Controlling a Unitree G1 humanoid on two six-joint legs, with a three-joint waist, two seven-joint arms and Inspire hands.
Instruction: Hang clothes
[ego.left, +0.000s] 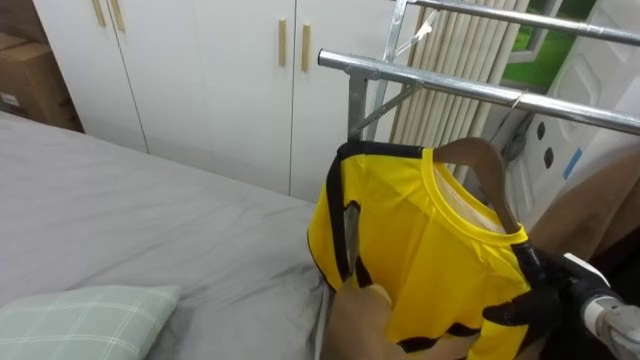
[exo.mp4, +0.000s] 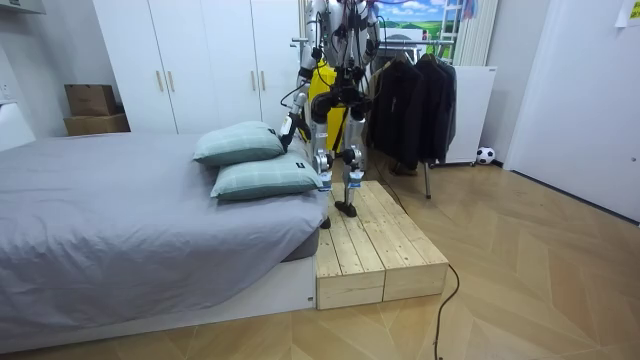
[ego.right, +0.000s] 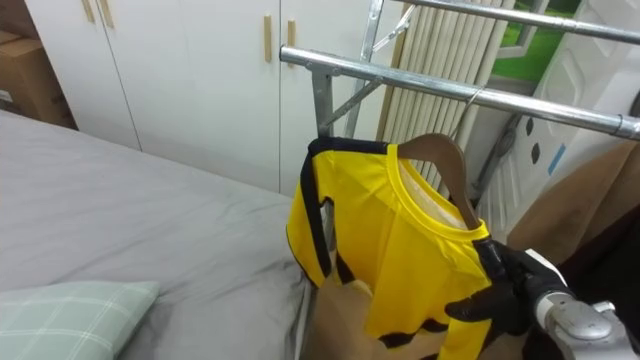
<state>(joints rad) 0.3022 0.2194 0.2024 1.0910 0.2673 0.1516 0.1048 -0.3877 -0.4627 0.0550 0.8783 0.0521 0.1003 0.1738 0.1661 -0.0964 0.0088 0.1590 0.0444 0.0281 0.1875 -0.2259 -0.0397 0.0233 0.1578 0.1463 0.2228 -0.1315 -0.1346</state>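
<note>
The yellow shirt (ego.left: 420, 250) sits on a wooden hanger (ego.left: 478, 152), just below and nearer than the rack's lower rail (ego.left: 450, 82). The coming move turns on this relation: the hanger already hangs from the bar, and the hand has only to draw back. The hanger's long axis slopes down from far left to near right, at an angle to the rail rather than along it. Its hook already touches the bar. The right hand (ego.left: 525, 295) comes in from the lower right, with its dark fingers open at the shirt's near shoulder over the hanger's end, so it is the nearer hand. The left hand (exo.mp4: 289, 126) hangs low by the bed (ego.left: 150, 220). The robot stands upright on a wooden platform (exo.mp4: 370, 235), facing the rack.
</note>
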